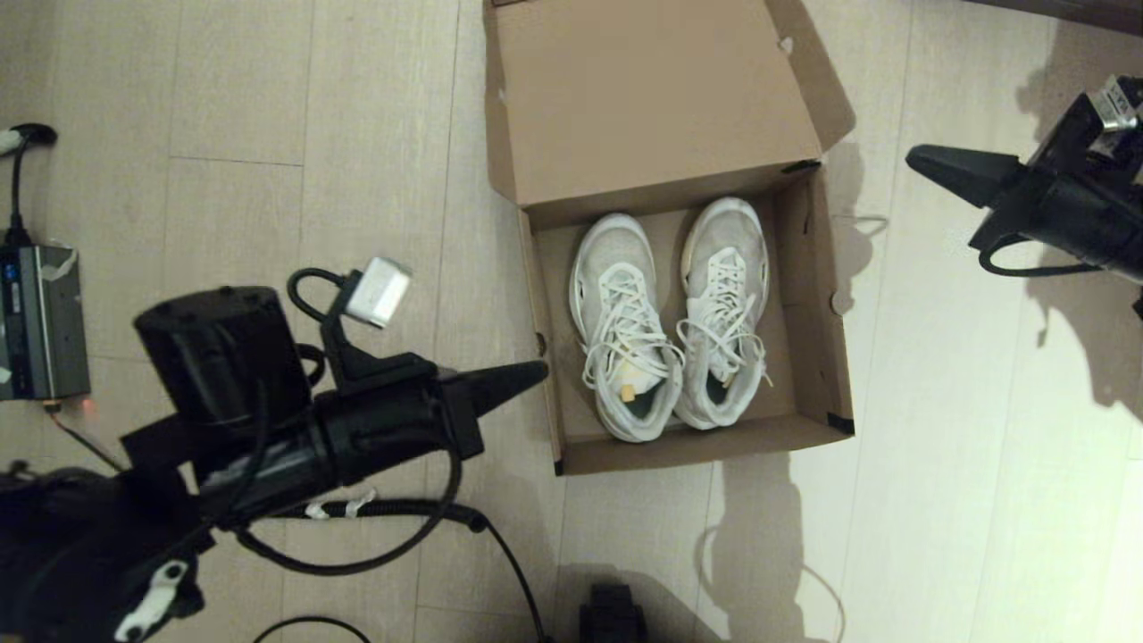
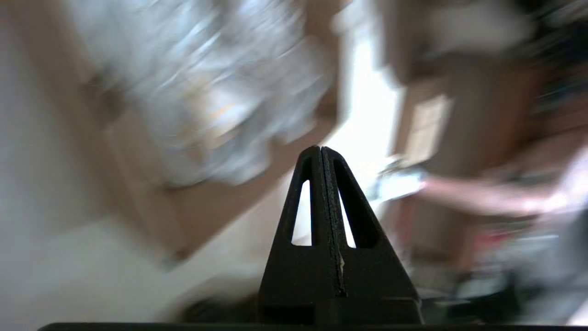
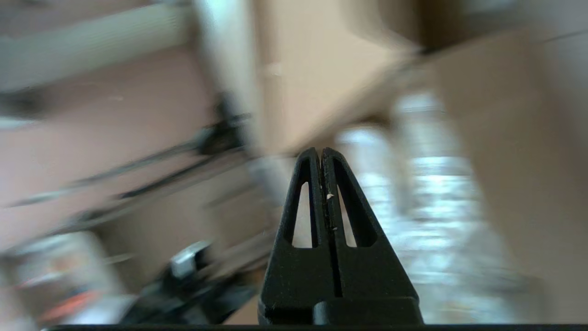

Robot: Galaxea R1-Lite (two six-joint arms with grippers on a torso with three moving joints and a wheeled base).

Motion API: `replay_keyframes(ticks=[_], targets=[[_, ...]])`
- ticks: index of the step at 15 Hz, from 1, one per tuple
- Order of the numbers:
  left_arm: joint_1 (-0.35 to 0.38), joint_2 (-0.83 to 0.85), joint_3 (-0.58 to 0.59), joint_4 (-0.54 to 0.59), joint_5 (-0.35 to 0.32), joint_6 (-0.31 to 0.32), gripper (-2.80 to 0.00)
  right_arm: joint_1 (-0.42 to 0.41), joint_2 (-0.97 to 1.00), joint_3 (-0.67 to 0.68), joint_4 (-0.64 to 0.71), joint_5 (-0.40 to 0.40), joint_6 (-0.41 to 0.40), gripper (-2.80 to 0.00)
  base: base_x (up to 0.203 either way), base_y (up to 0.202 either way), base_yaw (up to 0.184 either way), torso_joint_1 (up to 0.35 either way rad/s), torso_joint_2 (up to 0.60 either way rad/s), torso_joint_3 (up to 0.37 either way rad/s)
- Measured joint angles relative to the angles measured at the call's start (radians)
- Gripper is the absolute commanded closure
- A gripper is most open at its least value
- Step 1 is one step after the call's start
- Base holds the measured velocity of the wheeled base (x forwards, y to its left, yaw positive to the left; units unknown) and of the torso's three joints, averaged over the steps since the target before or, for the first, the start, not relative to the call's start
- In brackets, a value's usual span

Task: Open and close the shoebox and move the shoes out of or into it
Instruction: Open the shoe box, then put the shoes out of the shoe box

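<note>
The brown cardboard shoebox [image 1: 808,295] stands on the floor with its hinged lid [image 1: 652,89] folded back and open. Both white lace-up sneakers lie side by side inside it, the left shoe [image 1: 621,326] and the right shoe [image 1: 725,308], toes toward the lid. My left gripper [image 1: 538,371] is shut and empty, its tip at the box's left wall, above the floor. My right gripper [image 1: 913,160] is shut and empty, hanging off to the right of the box. In the left wrist view the left gripper [image 2: 320,149] points past a blurred shoe [image 2: 206,92]; the right gripper [image 3: 320,151] points toward the box.
A grey power unit [image 1: 40,321] with cables sits on the floor at far left. A cable's shadow lies right of the box. A dark object [image 1: 616,616] sits at the bottom edge. Pale wood floor [image 1: 938,429] surrounds the box.
</note>
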Motion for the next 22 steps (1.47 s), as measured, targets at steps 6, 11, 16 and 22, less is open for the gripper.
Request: replay_keyframes(ticks=[6,11,16,22], targets=[[0.059,0.104,0.06,-0.188,0.248,0.081,0.0,0.032,0.09,0.118,0.005,-0.526,-0.751,0.0,0.0,0.0,0.0,0.0,0.0,0.0],[0.064,0.036,0.043,-0.089,0.462,0.18,0.0,0.141,-0.084,0.161,0.286,-0.827,-0.956,0.0,0.0,0.0,0.0,0.0,0.0,0.0],[0.065,-0.103,0.123,0.005,0.52,0.201,0.0,0.284,-0.267,0.259,0.51,-0.913,-0.983,0.0,0.0,0.0,0.0,0.0,0.0,0.0],[0.079,-0.19,0.152,0.009,0.52,0.201,0.0,0.383,-0.266,0.431,0.484,-0.912,-0.999,0.0,0.0,0.0,0.0,0.0,0.0,0.0]])
